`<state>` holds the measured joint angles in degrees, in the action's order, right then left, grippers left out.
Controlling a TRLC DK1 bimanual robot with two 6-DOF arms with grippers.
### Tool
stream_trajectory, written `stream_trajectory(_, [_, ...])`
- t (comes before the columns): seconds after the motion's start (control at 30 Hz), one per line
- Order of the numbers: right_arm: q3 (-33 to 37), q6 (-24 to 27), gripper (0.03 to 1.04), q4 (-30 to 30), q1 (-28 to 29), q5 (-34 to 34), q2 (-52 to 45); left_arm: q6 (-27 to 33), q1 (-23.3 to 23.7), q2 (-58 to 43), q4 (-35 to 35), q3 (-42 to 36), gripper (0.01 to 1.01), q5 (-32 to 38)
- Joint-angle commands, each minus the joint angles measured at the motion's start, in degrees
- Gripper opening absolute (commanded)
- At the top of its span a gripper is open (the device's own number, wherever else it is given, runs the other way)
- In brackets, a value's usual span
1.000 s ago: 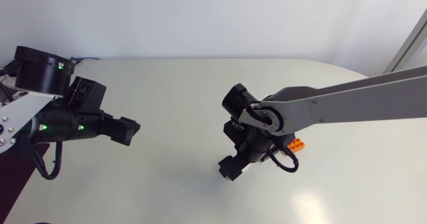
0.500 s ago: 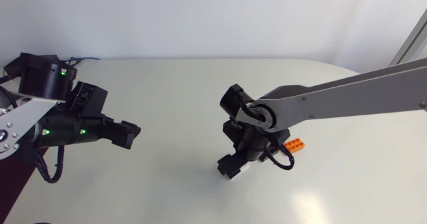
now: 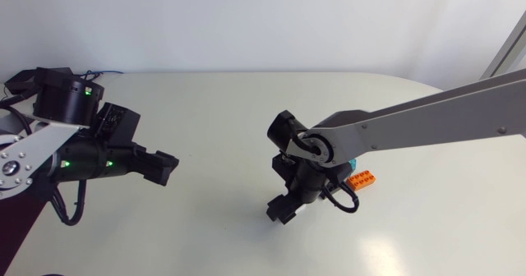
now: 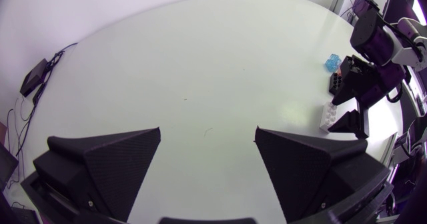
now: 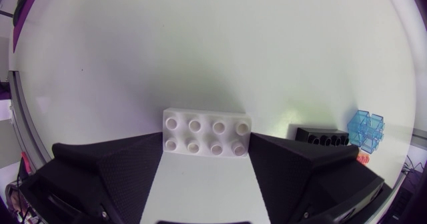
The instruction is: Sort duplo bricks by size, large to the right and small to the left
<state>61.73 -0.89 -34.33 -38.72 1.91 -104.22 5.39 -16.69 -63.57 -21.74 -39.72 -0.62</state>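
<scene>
You had your right arm reaching in from the right edge to about the middle of the table (image 3: pixel 205 103), with the right gripper (image 3: pixel 282 208) pointed down at the surface. In the right wrist view, a white brick (image 5: pixel 207 133) with two rows of four studs lay crosswise at the tips of its fingers. One finger met each short end, so the gripper looked closed on the brick. You could not tell whether the brick had left the table.

Just beyond it, on the far side from the left arm, sat a black brick (image 5: pixel 322 137), a clear blue brick (image 5: pixel 367 127) and an orange brick (image 3: pixel 362 178), close together. The arm hid much of them from above.

Your left gripper (image 4: pixel 208 129) hovered over the left part of the table, well away from every brick. Its fingers were spread wide with nothing between them.

Judging by this, the step in hand was the pickup of the white brick, which counted as a large one and belonged on the right. The next move called for a firm hold, a lift straight up, then a carry to the right that passed clear of the three bricks nearby. The blue brick looked small, so it would be left for a later trip to the left side
</scene>
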Motion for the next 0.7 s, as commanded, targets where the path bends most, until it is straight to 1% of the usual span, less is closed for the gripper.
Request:
stream_trajectory(0.0, [-0.1, -1.6, 0.51, 0.0, -0.1, 0.1, -1.3, 0.7, -0.5, -1.0, 0.6, 1.7, 0.984, 0.3])
stream_trajectory(0.03, [-0.3, -1.7, 0.45, 0.3, 0.1, 0.1, -1.0, 0.7, -0.5, -1.1, 0.7, 1.7, 0.984, 0.3])
stream_trajectory(0.1, [-0.8, -1.6, 0.37, 0.4, 0.8, -0.1, 0.8, 0.6, -0.6, -1.3, 0.8, 1.6, 0.984, 0.3])
stream_trajectory(0.23, [-1.7, -1.2, 0.36, -0.9, 3.6, -0.5, 7.4, 0.6, -1.1, -1.9, 1.3, 1.7, 0.984, 0.3])
stream_trajectory(0.37, [-2.9, 1.2, 0.36, -4.1, 9.5, -0.4, 15.4, 0.5, -2.2, -2.3, 1.3, 1.8, 0.984, 0.3])
stream_trajectory(0.53, [-9.0, 6.5, 0.36, -4.8, 19.5, 0.0, 19.8, 0.2, -3.2, -2.7, 1.5, 1.7, 0.984, 0.3])
stream_trajectory(0.67, [-14.7, 10.6, 0.36, -3.2, 25.0, 0.1, 21.3, 0.0, -3.9, -3.1, 1.5, 1.5, 0.984, 0.3])
